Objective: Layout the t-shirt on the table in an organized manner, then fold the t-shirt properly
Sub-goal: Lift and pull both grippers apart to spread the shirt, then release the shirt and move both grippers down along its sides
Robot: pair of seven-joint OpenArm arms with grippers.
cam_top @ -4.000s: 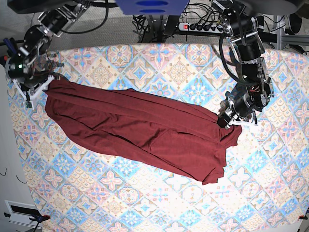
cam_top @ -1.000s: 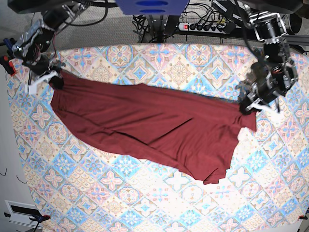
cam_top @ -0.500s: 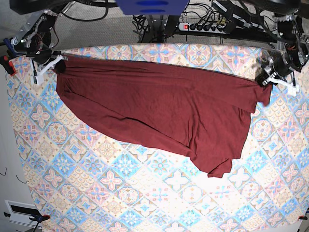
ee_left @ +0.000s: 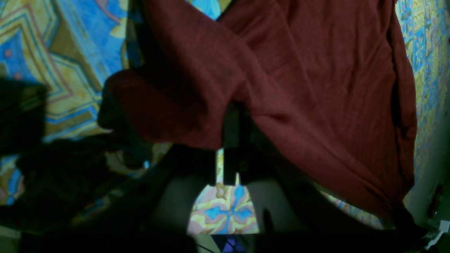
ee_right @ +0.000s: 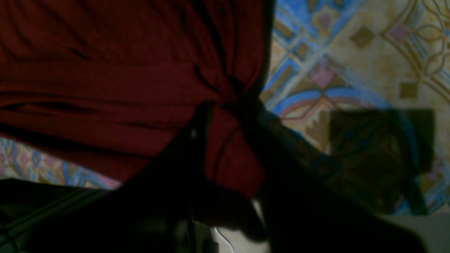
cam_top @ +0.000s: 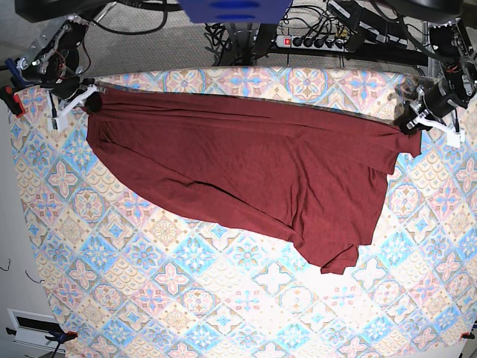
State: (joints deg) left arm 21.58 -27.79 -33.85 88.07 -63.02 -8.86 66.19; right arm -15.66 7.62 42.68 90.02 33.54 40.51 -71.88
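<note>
Table (cam_top: 223, 313): patterned surface of blue, pink and cream tiles; the near edge lies bare.
T-shirt (cam_top: 246, 164): dark maroon cloth spread across the far half of the table, its top edge drawn in a taut line between the two grippers; the lower hem sags toward the near right, ending in a folded corner.
Left gripper (cam_top: 408, 124): at the far right edge of the table in the base view, clenched on the t-shirt's corner; cloth bunches over the fingers (ee_left: 232, 140).
Right gripper (cam_top: 91, 104): at the far left corner, pinching a gathered corner of the t-shirt (ee_right: 225, 140).
Power strip (cam_top: 313, 41): behind the table, with cables.
</note>
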